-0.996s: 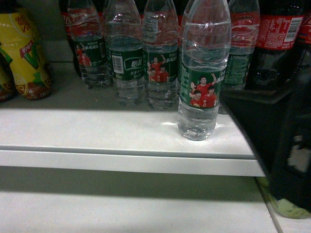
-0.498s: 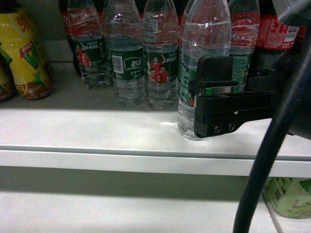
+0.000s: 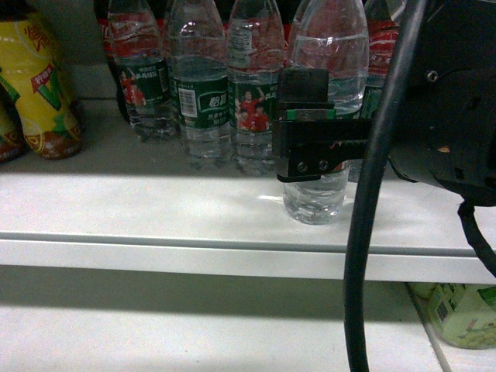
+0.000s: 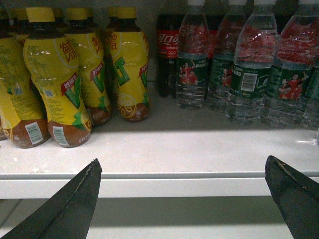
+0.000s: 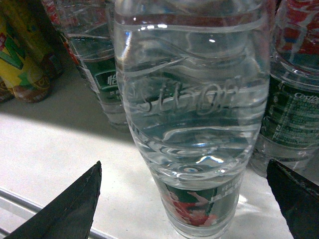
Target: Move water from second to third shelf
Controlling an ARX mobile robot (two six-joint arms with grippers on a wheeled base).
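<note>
- The water [image 3: 324, 77] stands upright near the front edge of the white shelf [image 3: 155, 209], ahead of a row of like bottles [image 3: 201, 85].
- The right gripper [image 5: 184, 199] has the bottle between its fingers [image 5: 70, 209], which are spread wide, one on each side, neither touching the plastic.
- In the head view a black finger [image 3: 306, 147] crosses the bottle's label; contact there is hard to judge, probably none.
- The left gripper [image 4: 184, 199] hangs before the shelf edge, its fingers wide apart and holding nothing.
- Yellow drink bottles [image 4: 60, 79] stand at the shelf's left end, dark cola bottles [image 4: 167, 55] behind the water row.
- A black cable [image 3: 372, 194] runs down the head view.
</note>
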